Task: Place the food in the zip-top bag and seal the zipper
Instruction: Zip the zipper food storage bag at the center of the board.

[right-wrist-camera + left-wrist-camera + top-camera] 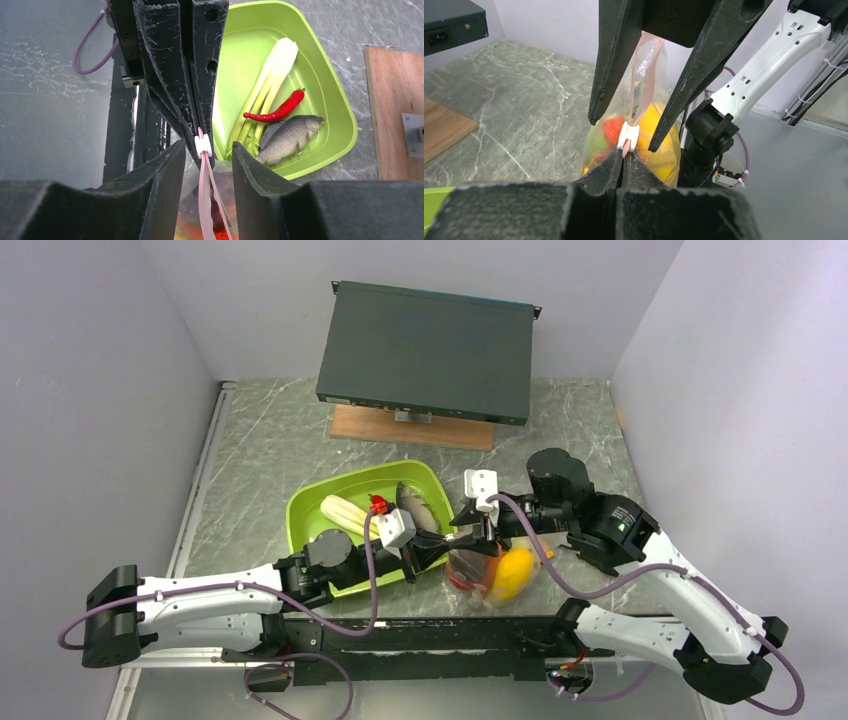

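One pink zipper (203,192), pinched by the left gripper (624,156), straddled by the right gripper (208,148) (jaws partly open).

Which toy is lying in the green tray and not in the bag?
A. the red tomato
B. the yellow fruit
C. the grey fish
C: the grey fish lies in the green tray next to the red chilli and the green stalks, while the yellow fruit is already inside the zip-top bag.
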Robot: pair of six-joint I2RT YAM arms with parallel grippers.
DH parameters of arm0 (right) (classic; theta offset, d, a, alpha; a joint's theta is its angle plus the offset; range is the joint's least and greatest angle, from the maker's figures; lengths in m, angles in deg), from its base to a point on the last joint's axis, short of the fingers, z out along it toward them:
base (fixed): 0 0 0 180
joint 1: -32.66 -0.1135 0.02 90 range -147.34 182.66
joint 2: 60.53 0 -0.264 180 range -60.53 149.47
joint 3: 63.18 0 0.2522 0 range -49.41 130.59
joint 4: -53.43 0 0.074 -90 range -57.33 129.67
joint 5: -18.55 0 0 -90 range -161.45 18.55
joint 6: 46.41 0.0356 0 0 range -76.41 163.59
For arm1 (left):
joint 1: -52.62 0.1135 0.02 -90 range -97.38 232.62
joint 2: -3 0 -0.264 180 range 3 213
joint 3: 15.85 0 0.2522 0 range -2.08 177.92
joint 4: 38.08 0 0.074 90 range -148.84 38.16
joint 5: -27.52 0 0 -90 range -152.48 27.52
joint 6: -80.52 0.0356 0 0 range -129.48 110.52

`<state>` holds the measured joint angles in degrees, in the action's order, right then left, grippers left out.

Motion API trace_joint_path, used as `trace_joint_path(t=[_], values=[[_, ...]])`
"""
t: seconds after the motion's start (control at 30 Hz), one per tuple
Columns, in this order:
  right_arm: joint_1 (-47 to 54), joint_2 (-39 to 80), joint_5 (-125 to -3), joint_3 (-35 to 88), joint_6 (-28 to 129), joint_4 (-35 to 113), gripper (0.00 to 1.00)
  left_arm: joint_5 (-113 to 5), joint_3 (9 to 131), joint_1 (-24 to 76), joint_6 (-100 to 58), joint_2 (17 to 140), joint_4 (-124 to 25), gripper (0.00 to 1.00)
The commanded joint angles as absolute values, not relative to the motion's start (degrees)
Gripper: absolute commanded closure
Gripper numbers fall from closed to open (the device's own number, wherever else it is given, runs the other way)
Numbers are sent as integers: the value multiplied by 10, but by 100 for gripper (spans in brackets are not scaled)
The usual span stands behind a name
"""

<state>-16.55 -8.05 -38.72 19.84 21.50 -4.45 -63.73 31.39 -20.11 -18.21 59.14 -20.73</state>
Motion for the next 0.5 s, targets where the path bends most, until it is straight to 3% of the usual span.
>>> trace_joint_path(t=[0.0, 0.07, 0.3, 0.4, 0.47], values=[[-168, -77, -356, 198, 181, -28, 61, -619, 334, -196, -195, 585, -197, 100], [-168, -80, -354, 193, 176, -19, 66, -616, 334, -194, -196, 583, -197, 100], [-169, -77, -351, 188, 162, -17, 72, -611, 338, -193, -201, 585, -201, 100], [-169, -80, -360, 181, 152, -14, 83, -606, 340, -192, -205, 585, -202, 100], [-169, -82, -362, 179, 144, -21, 100, -608, 340, -192, -210, 583, -206, 100]])
